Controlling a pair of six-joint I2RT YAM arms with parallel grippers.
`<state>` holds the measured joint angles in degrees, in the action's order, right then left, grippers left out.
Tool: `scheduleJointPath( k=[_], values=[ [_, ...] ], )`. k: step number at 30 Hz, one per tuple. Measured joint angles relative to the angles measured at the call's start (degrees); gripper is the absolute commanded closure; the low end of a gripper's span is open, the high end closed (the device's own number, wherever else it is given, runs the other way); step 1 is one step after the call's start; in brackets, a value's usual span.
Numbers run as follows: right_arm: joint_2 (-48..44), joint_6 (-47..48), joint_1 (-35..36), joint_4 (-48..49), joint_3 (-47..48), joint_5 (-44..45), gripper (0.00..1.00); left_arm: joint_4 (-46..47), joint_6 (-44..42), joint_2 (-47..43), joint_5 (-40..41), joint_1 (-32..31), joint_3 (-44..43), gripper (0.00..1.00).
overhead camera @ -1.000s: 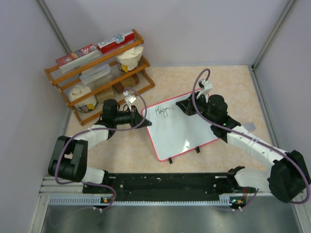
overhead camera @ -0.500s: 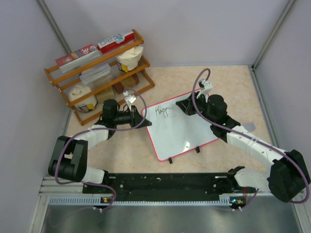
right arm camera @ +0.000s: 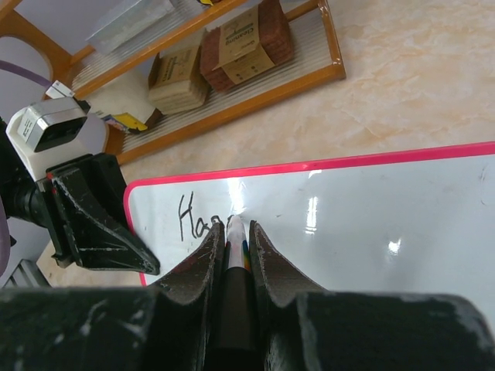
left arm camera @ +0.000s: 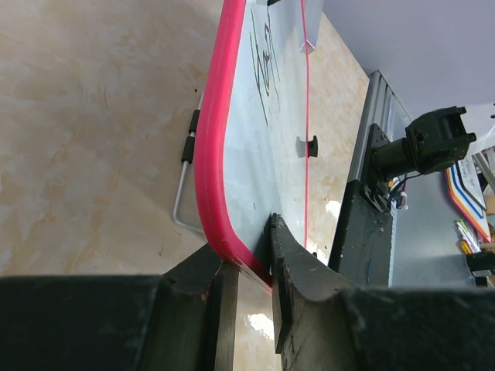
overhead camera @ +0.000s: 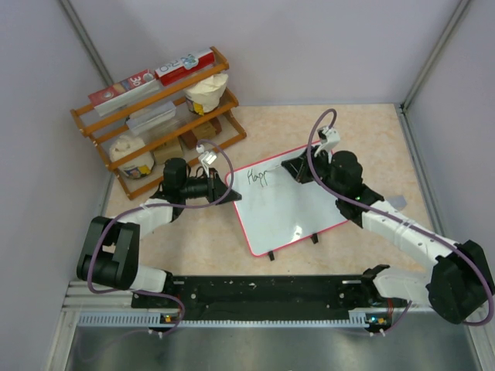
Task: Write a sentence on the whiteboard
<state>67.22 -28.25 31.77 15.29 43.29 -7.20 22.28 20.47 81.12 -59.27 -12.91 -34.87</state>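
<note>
- The whiteboard point(overhead camera: 288, 212) lies near the middle of the table point(overhead camera: 363, 131), turned at an angle, propped on its small black feet, with the wooden rack point(overhead camera: 155, 108) well apart at the far left.
- The left gripper point(left arm camera: 247, 251) has its jaws drawn in on the board's red rim at the far-left corner, one finger on each face, pinning it.
- The right gripper point(right arm camera: 236, 232) is closed tight on a marker point(right arm camera: 235, 246), whose tip touches the board just after the first letters.
- The sentence point(overhead camera: 257, 178) so far reads only "Happ" along the upper-left edge, so most of the writing is not yet done.
- The board looks stiff and light, its face glossy and probably slippery (the feet likely let it skid or rock under pen pressure).
- The rim at a corner seems the sound place to hold it, clear of the writing area.
- The marker is slim and is best gripped low on the barrel, pressed lightly.
</note>
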Motion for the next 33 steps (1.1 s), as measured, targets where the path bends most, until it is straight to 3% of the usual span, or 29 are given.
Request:
scheduleJointPath(
  k=[33],
  values=[
    [-1.18, 0.39, -0.02, -1.27, -0.94, -4.59, 1.00, -0.07, -0.24, 0.00, -0.04, -0.33, -0.28, 1.00]
  ],
)
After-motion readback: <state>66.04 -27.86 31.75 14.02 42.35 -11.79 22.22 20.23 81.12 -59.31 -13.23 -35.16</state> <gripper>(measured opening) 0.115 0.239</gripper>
